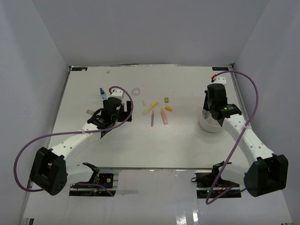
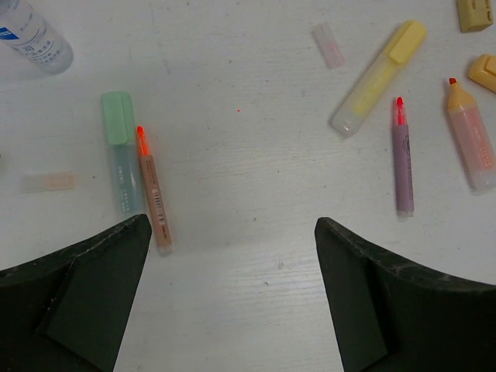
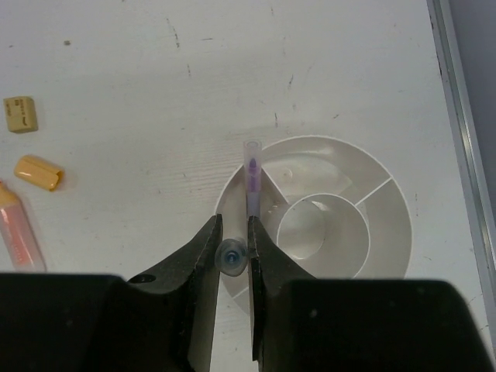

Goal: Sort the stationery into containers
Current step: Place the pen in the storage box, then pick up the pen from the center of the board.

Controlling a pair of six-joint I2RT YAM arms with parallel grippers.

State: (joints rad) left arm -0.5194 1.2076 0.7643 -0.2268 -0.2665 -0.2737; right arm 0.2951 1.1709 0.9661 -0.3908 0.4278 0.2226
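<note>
Right wrist: one purple pen (image 3: 253,174) over one tub (image 3: 387,232).

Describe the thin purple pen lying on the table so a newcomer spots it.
Look at the middle of the white table. There the thin purple pen lies between a pale yellow highlighter and a stubby peach highlighter. It is the slimmest and darkest.
</note>
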